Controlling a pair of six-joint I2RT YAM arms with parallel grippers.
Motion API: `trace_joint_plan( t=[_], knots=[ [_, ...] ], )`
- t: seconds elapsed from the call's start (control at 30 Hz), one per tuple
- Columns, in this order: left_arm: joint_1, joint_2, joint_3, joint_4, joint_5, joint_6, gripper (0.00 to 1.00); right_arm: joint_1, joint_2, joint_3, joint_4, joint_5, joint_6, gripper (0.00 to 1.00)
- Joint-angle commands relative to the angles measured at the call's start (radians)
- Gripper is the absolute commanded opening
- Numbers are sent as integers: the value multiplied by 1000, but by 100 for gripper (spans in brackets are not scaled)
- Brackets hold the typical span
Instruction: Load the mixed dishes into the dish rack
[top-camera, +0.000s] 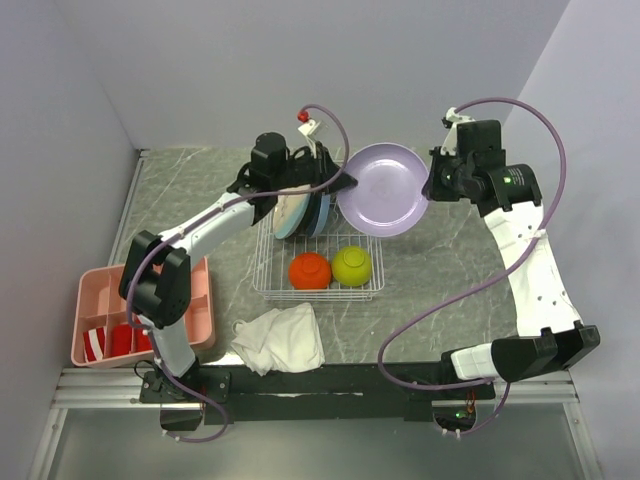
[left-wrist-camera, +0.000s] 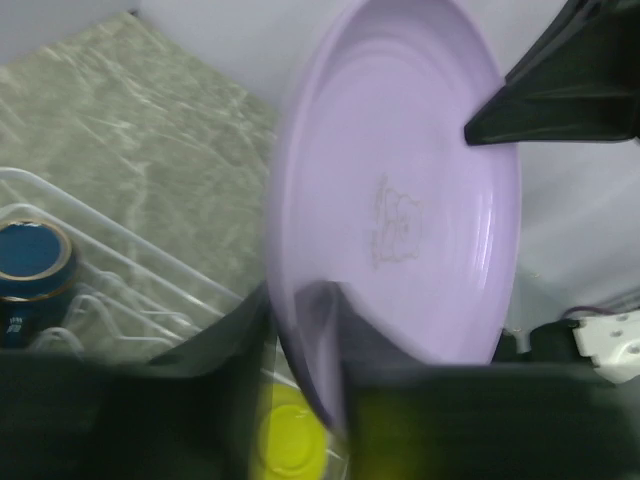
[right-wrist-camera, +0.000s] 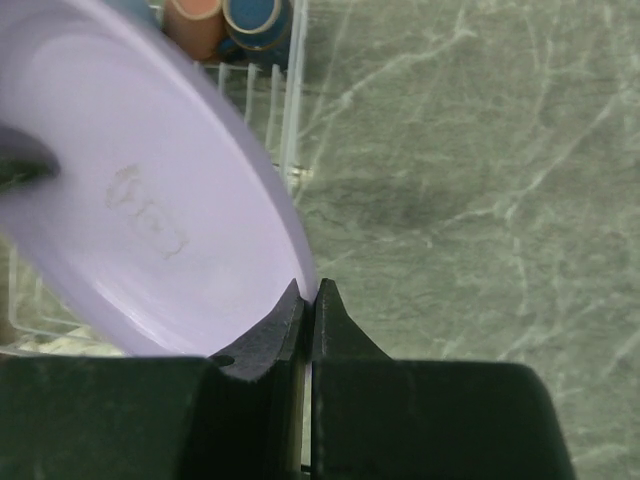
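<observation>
Gray stone tabletop (top-camera: 460, 260) lies under our two arms. Our right hand (right-wrist-camera: 308, 308) pinches the rim of the purple plate (top-camera: 385, 190), fingers pressed tight. Our left hand (top-camera: 335, 180) sits around its other edge; we cannot tell if it squeezes. The plate hangs tilted above the white rack (top-camera: 262, 272), at its far corner.

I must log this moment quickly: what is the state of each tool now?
Left tool: fingers on both sides of the lavender plate rim, blurred; grip cannot be told.
Right tool: closed on the same plate's rim.
</observation>
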Motion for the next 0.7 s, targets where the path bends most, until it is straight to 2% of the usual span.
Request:
trace_joint_plan(
  t=[0.0,0.07,0.13,0.2,0.33,0.4,0.47,0.5,0.6,0.67],
  knots=[
    [4,3,24,124,156,-21,13,7,-41,-18,37,-46,5,0],
    [4,19,-4,225,225,-63,6,5,-45,-46,46,-90,-13,0],
    [6,28,-22,285,271,-126,2,7,-49,-73,48,-159,-39,25],
    [4,28,-34,302,279,-141,1,4,-50,-89,54,-202,-58,45],
    [6,30,-22,292,313,-132,1,4,-35,-107,71,-262,-58,52],
    [4,28,-22,293,316,-144,1,1,-23,-103,77,-262,-56,52],
    [6,30,-25,301,310,-154,1,-4,-6,-80,79,-262,-49,45],
    [6,31,-28,298,308,-157,1,-5,2,-69,77,-259,-41,36],
    [4,33,-27,281,296,-145,1,-8,17,-22,65,-224,-20,24],
    [4,37,-22,261,284,-129,1,-13,16,8,56,-207,-10,3]
  ],
)
